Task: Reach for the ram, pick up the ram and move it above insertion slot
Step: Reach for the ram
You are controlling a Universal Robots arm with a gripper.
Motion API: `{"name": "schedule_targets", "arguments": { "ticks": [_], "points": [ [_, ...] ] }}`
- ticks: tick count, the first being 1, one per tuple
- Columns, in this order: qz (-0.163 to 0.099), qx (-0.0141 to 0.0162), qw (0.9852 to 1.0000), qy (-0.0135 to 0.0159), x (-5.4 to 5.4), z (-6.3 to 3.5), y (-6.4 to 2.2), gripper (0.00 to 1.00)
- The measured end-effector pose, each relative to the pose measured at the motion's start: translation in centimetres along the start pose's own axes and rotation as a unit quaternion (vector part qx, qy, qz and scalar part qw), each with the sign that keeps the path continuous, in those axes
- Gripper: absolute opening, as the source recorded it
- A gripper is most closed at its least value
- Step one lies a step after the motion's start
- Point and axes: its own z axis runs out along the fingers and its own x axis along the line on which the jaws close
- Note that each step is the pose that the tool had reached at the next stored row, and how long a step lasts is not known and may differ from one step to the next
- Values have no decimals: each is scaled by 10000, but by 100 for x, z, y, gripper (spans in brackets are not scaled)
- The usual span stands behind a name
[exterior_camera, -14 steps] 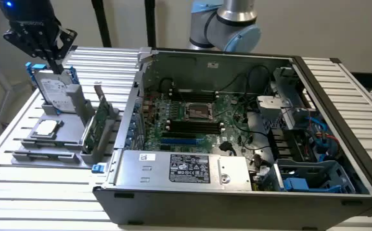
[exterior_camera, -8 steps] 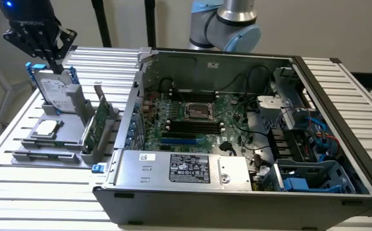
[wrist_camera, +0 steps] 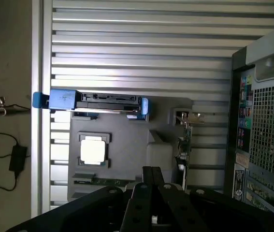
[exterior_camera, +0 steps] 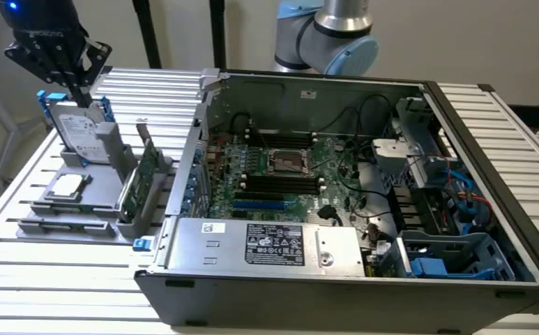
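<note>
The ram shows edge-on as a thin green strip standing in the grey holder, close to my fingertips in the wrist view. My gripper hangs at the exterior view's far left, just above the hard drive in blue rails, with its black fingers pressed together and nothing between them. The dark memory slots lie on the motherboard inside the open computer case, well to the exterior view's right of the gripper.
The grey holder also carries a processor chip and a broader green expansion card with a metal bracket. A power supply fills the case's front. The ribbed metal table surrounds everything. Cables lie on the floor.
</note>
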Motion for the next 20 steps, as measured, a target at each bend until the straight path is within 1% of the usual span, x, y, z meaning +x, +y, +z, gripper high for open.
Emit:
{"name": "schedule_targets", "arguments": {
  "ticks": [2,9,12,15,20],
  "points": [
    [1,1,10000,1,1,-2,-38,11],
    [0,-1,10000,-1,48,27,-354,11],
    [0,-1,10000,-1,90,48,-462,11],
    [1,0,10000,2,154,63,-548,11],
    [0,-1,10000,5,284,83,-657,11]
  ]
}}
